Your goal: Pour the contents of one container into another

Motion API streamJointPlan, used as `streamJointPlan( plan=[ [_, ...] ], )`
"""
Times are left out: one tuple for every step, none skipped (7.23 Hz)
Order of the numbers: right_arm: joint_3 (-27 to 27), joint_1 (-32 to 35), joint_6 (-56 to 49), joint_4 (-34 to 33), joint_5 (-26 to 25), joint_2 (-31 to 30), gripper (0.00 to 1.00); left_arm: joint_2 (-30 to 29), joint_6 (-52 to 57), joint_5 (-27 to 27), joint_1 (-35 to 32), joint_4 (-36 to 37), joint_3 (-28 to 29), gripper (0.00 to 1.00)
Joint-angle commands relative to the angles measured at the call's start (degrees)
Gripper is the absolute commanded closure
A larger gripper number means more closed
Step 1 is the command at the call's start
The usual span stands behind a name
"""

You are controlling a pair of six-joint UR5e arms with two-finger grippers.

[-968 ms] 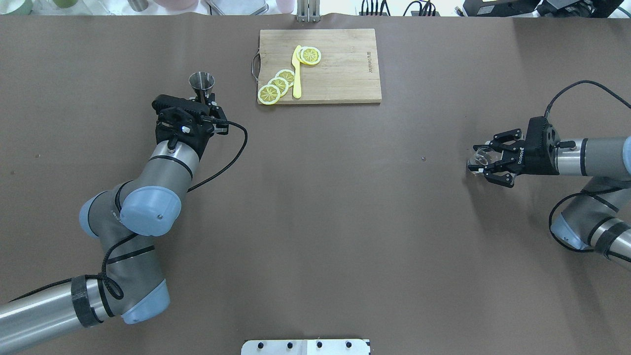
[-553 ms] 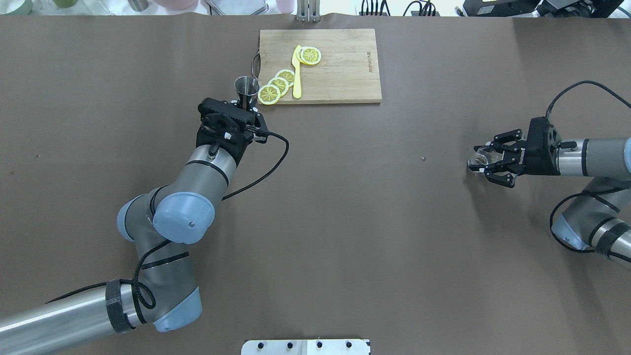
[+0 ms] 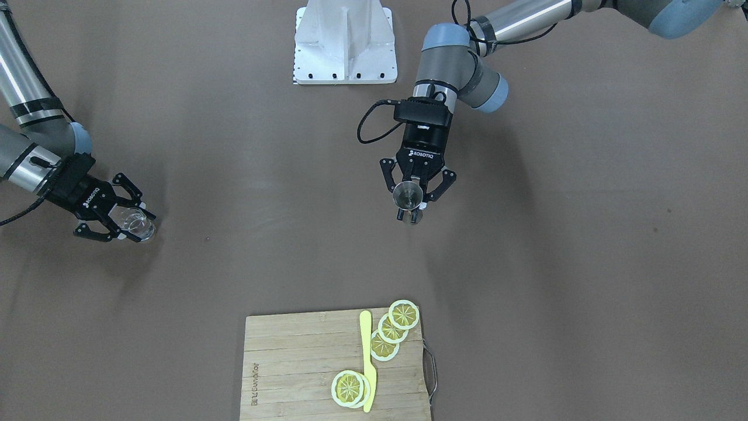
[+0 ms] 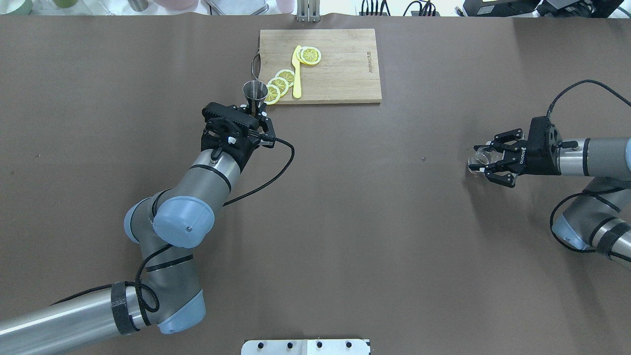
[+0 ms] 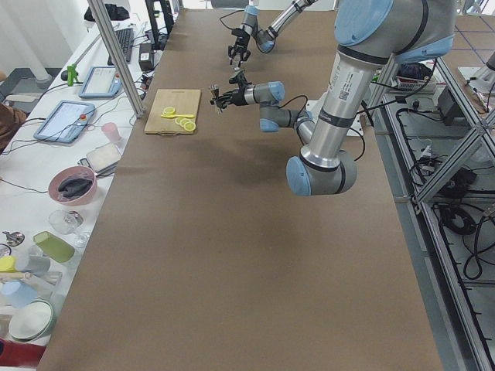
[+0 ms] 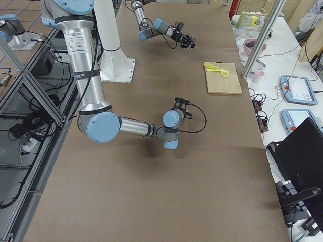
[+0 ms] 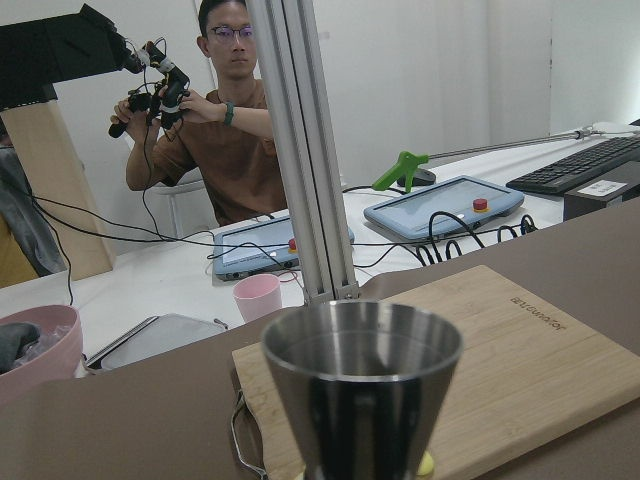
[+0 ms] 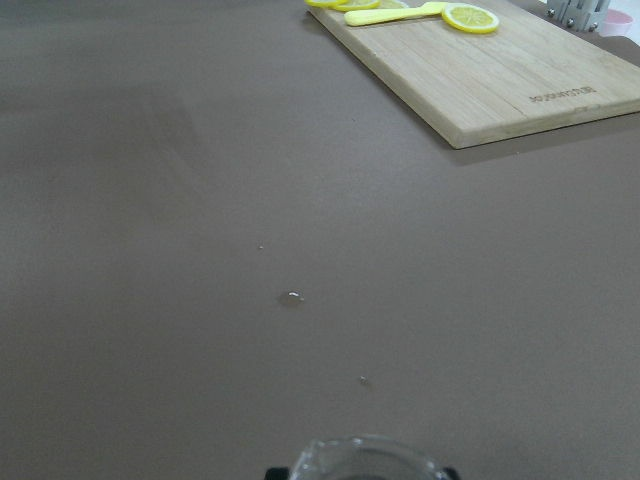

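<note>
My left gripper [image 4: 255, 106] is shut on the waist of the steel jigger [image 4: 255, 91] and holds it upright above the table, just off the cutting board's near left corner. In the front view the jigger [image 3: 406, 193] shows its round mouth between the fingers of the left gripper [image 3: 410, 209]. It shows at the bottom centre of the left wrist view [image 7: 360, 390], and I cannot tell what is inside. Far to the right, my right gripper [image 4: 474, 160] is shut on the small clear glass [image 4: 480, 158], seen too in the front view [image 3: 135, 223]. Only the glass rim [image 8: 365, 458] shows in the right wrist view.
A wooden cutting board [image 4: 340, 74] at the back centre carries lemon slices [image 4: 278, 84] and a yellow knife [image 4: 297, 74]. The white base plate [image 4: 305, 346] sits at the near edge. Bare brown table lies between the arms. A person [image 7: 230, 120] sits beyond the table.
My left arm has carried the jigger to the right, up to the cutting board's near left corner. The right gripper with the glass has stayed almost still.
</note>
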Motion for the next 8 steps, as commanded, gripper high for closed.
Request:
streamJointPlan(
  plan=[
    [0.03,0.0,0.0,-0.03,-0.06,-0.02,0.55,0.32,0.29,-0.8,0.03,-3.86,-0.08,1.0],
    [0.03,0.0,0.0,-0.03,-0.06,-0.02,0.55,-0.11,0.29,-3.33,0.55,-4.04,2.52,1.0],
    [0.03,0.0,0.0,-0.03,-0.06,-0.11,0.55,-0.29,0.29,-3.44,0.9,-5.17,2.98,1.0],
    [0.03,0.0,0.0,-0.12,-0.06,-0.02,0.55,-0.64,0.38,-3.44,1.69,-8.05,4.64,1.0],
    [0.11,0.0,0.0,-0.21,-0.06,-0.02,0.55,-0.47,2.64,-4.05,1.87,-10.08,4.83,1.0],
    [0.2,0.0,0.09,-0.38,-0.06,0.24,0.55,-0.64,3.45,-4.66,3.18,-11.58,4.75,1.0],
    [0.55,0.09,0.44,-0.38,-0.06,0.33,0.55,-0.73,3.46,-6.32,3.19,-12.12,4.4,1.0],
    [2.03,0.35,2.18,-0.47,0.29,0.33,0.62,-0.91,3.46,-8.52,3.19,-12.47,4.31,1.0]
  ],
)
